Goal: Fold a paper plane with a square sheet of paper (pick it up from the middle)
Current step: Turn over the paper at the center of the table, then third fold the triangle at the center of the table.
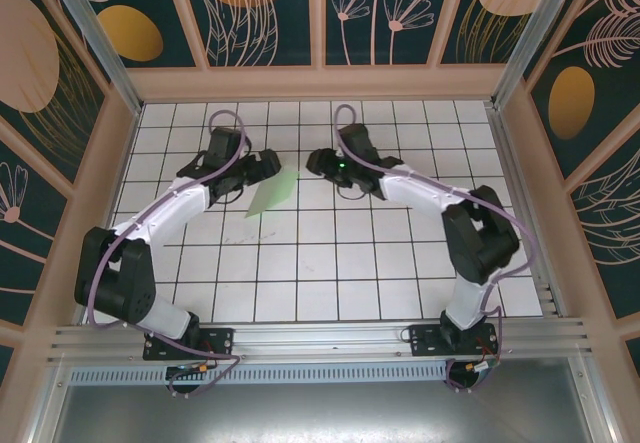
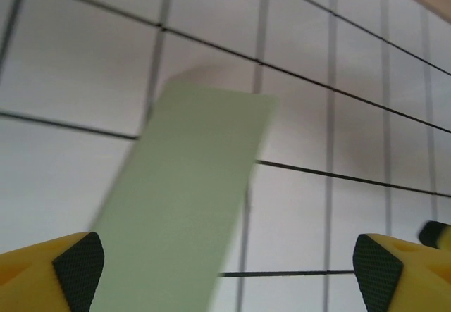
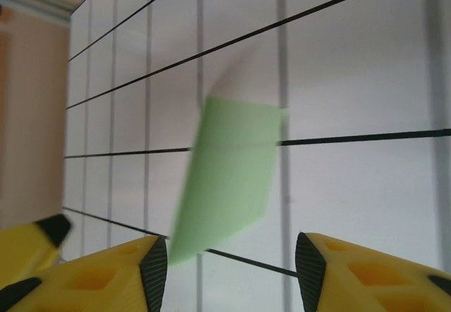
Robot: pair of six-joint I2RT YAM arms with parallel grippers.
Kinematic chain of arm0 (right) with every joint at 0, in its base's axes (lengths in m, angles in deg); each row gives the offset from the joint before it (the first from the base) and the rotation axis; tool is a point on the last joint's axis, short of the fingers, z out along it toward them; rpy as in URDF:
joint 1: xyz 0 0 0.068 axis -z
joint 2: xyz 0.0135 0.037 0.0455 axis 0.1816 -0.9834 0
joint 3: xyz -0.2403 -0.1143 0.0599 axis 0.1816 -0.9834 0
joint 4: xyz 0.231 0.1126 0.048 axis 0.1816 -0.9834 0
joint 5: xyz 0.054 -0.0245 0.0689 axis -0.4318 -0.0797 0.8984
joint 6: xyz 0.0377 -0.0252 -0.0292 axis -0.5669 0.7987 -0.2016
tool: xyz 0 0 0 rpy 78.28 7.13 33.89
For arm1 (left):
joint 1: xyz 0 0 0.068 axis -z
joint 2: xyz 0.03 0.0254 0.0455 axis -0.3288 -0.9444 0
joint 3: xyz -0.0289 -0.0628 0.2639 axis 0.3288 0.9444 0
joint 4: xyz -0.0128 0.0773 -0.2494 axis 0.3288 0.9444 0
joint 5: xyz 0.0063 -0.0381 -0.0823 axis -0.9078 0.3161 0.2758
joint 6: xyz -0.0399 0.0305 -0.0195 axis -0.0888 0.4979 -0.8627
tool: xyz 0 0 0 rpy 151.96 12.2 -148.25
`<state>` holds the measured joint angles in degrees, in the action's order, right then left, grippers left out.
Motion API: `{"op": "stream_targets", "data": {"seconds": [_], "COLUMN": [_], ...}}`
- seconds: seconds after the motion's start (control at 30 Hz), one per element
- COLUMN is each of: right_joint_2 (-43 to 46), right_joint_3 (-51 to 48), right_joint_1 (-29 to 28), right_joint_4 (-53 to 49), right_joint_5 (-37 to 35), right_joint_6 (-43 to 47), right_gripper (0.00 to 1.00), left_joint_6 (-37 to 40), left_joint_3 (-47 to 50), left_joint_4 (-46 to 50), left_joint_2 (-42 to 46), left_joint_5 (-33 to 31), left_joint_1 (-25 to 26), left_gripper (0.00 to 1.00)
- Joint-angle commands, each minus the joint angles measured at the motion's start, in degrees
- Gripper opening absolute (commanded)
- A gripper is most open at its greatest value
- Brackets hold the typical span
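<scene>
From the near edge of the tabletop [image 1: 350, 263] I have both arms reaching toward the far half, their wrists turned inward to face each other. My left hand [image 2: 227, 277] has its fingers wide apart, clamped on nothing. My right hand [image 3: 232, 266] is only partly open. I judge this leaves room for either hand to press or pinch a crease.

The square sheet of paper [image 1: 270, 196] sits between them, left of the tabletop's centre and well short of the far edge. It shows as a narrow strip, which I read as folded over. A soft shadow beside it suggests one edge stands off the tabletop. It runs close by my left hand's left pad [image 2: 77, 270], but I cannot tell whether they touch.
</scene>
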<state>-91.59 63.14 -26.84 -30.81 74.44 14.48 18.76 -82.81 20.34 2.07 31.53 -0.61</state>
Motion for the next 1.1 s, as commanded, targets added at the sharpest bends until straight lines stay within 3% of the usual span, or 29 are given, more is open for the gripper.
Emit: {"op": "stream_targets", "data": {"seconds": [0.0,0.17,0.27,0.47,0.8,1.07], "right_joint_2": [-5.16,-14.88,-17.9,-15.89,-12.22,-8.18], "right_joint_3": [7.01,17.81,20.06,16.44,11.4,5.56], "right_joint_1": [-3.24,-6.68,-6.91,-5.82,-4.23,-2.83], "right_joint_4": [2.25,-0.11,-0.67,0.35,0.33,1.11], "right_joint_5": [0.86,1.74,1.43,-0.2,-1.11,-1.82], "right_joint_6": [-2.24,-3.92,-6.53,-8.16,-7.48,-7.3], "right_gripper": [0.52,0.48,0.44,0.44,0.45,0.45], "left_joint_6": [-2.9,-4.23,-3.99,-4.8,-7.34,-13.32], "left_joint_3": [3.71,9.52,10.26,11.54,14.29,18.37], "left_joint_4": [-2.66,-6.84,-8.96,-12.0,-15.21,-18.93], "left_joint_2": [2.91,1.61,-1.03,-5.11,-9.81,-10.02], "left_joint_5": [-0.29,3.43,8.06,14.26,19.49,21.57], "left_joint_1": [-2.53,-5.23,-5.39,-5.37,-5.18,-3.32], "left_gripper": [0.96,0.97,0.86,0.67,0.57,0.6]}}
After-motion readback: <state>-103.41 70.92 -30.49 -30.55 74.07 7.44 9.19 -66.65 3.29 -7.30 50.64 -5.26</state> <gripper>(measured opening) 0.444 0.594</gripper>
